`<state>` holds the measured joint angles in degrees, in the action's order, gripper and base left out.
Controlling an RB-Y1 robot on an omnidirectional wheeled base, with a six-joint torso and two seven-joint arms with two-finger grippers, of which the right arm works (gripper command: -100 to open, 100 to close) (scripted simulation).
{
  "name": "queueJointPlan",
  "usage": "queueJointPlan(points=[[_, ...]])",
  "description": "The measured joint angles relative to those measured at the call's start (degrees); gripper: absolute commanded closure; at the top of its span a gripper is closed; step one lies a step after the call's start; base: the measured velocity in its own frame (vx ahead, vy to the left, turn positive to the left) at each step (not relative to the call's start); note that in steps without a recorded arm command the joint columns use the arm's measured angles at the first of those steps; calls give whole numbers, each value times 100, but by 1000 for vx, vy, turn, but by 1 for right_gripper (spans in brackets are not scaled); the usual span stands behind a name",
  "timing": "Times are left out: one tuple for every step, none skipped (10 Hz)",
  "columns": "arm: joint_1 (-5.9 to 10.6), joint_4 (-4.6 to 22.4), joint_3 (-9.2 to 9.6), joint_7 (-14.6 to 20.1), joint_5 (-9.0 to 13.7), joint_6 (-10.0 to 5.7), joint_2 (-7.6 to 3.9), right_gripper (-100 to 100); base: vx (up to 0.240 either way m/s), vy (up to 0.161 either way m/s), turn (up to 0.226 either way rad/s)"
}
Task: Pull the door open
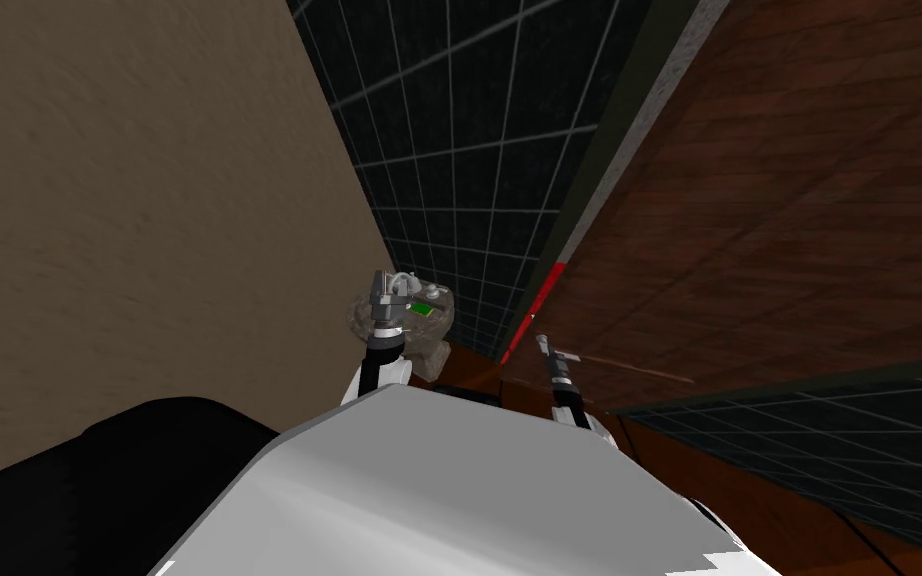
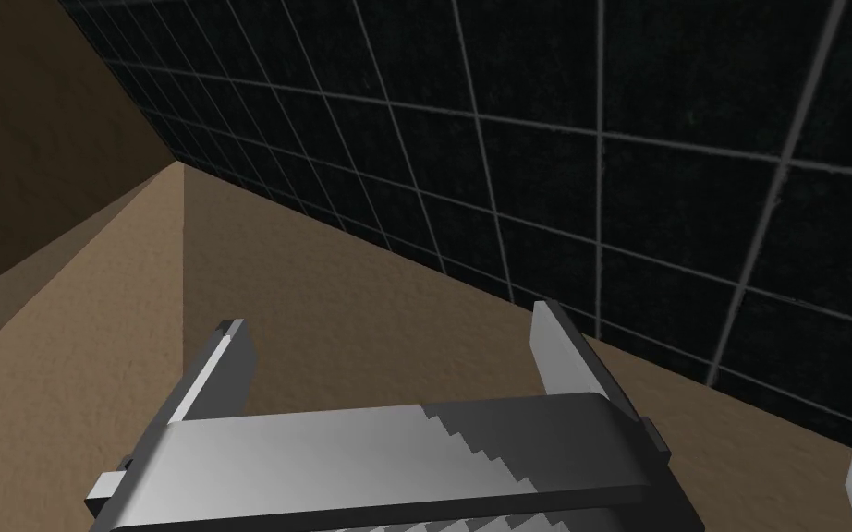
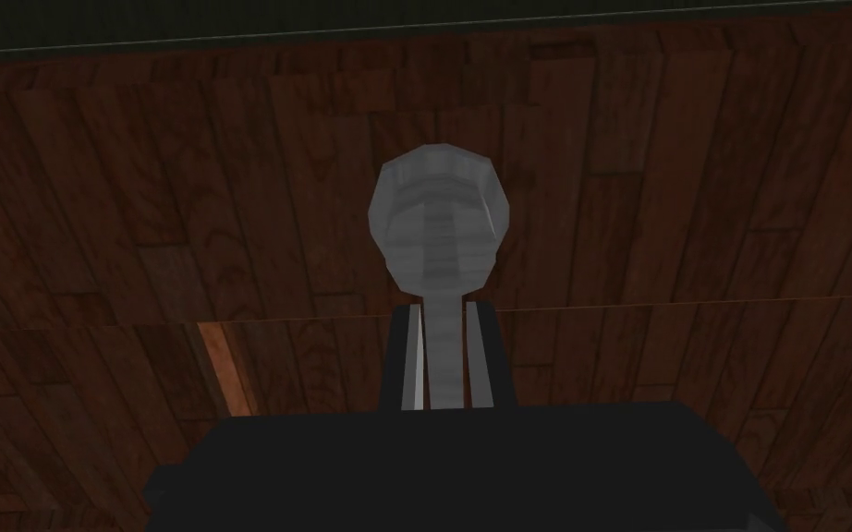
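Right wrist view: right gripper (image 3: 441, 314) pinched narrow, its 2 fingers on the stem of the grey door knob (image 3: 438, 217) | door knob mounted on the dark wood door (image 3: 692, 185) | left gripper (image 2: 389, 316) spread wide, apart from the door

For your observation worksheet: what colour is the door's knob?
Light grey; the knob shows best in the right wrist view.

Head camera: steeply down, rolled; tan wall (image 1: 129, 200) at 9 o'clock, planked wood (image 1: 799, 200), probably the door, at 2. Left wrist camera: faces that wall and a black gridded panel (image 2: 600, 139), near. Right wrist camera: close behind the knob (image 3: 438, 217), facing those planks.
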<state>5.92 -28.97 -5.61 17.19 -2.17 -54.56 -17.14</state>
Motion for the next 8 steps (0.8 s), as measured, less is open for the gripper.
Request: queueJointPlan(points=[[33, 143, 19, 68, -11, -76, -46, 100, -92, -7, 62], [-35, 140, 47, 145, -26, -126, -108, 100, -91, -17, 69], [-52, 195, 69, 219, -39, -196, -163, 100, -101, -20, 99], [-84, 218, 93, 300, -52, -265, -232, 100, -120, -22, 89], [-43, 378, 123, 396, -68, -399, -316, 100, -53, -9, 14], [-46, 409, 128, 417, -71, -428, -322, 100, -114, -32, 135], [-98, 394, 145, 458, -92, -481, -371, 100, -194, -80, 140], [-176, 319, 179, 531, -127, -538, -422, 100, -169, -66, 89]])
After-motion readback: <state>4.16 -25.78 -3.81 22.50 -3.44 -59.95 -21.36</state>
